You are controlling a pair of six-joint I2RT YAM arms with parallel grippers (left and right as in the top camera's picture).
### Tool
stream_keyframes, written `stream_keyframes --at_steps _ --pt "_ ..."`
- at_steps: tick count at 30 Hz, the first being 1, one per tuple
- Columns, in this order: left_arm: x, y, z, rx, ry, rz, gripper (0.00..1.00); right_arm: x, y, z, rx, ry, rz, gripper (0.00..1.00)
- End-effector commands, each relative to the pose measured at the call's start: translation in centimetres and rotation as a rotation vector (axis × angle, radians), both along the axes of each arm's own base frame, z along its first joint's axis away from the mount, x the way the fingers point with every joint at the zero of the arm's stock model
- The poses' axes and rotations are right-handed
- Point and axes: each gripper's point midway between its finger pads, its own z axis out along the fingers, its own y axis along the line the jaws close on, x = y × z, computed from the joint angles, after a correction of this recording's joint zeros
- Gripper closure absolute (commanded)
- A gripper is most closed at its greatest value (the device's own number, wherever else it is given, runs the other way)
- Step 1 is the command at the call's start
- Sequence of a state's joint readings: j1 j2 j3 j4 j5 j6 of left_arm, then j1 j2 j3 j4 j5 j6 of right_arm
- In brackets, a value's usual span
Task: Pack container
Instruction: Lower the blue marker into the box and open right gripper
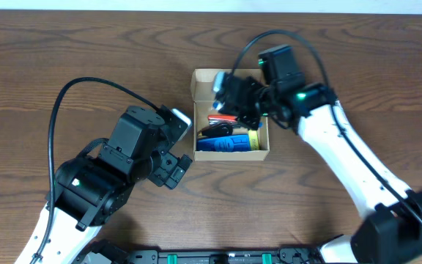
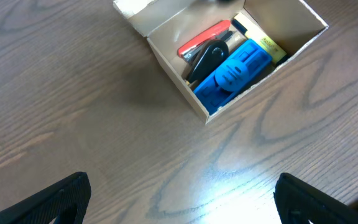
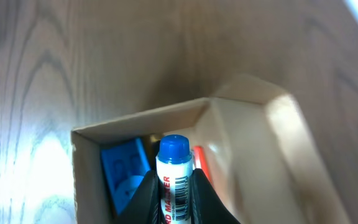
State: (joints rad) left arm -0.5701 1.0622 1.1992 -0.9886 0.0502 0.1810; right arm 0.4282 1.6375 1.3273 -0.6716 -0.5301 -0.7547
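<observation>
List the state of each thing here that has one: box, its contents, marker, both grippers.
cardboard box: open, partly filled.
blue-capped marker: capped, gripped, cap end pointing into the box.
right gripper: shut on the marker.
left gripper: open, empty, beside the box.
blue plastic item: lying in the box.
red pen: lying in the box.

Container open, blue block inside; fingers spread wide.
</observation>
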Motion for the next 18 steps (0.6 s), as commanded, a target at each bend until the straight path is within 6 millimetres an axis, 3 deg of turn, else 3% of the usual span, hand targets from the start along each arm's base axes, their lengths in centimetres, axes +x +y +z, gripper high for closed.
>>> stream_keyframes --at_steps 1,10,18 --pt "0.0 0.1 0.1 -0.003 -0.002 -0.003 0.05 -1.1 1.6 -2.7 -0.030 0.027 0.105 0.99" --pt "0.0 0.1 0.1 -0.003 -0.002 -0.003 0.05 -1.6 2.3 -8.3 -0.093 0.155 0.125 0.99" --pt "0.0 0.1 0.1 -0.003 -0.002 -0.003 0.05 -2.3 2.4 -9.8 -0.112 0.205 0.136 0.99"
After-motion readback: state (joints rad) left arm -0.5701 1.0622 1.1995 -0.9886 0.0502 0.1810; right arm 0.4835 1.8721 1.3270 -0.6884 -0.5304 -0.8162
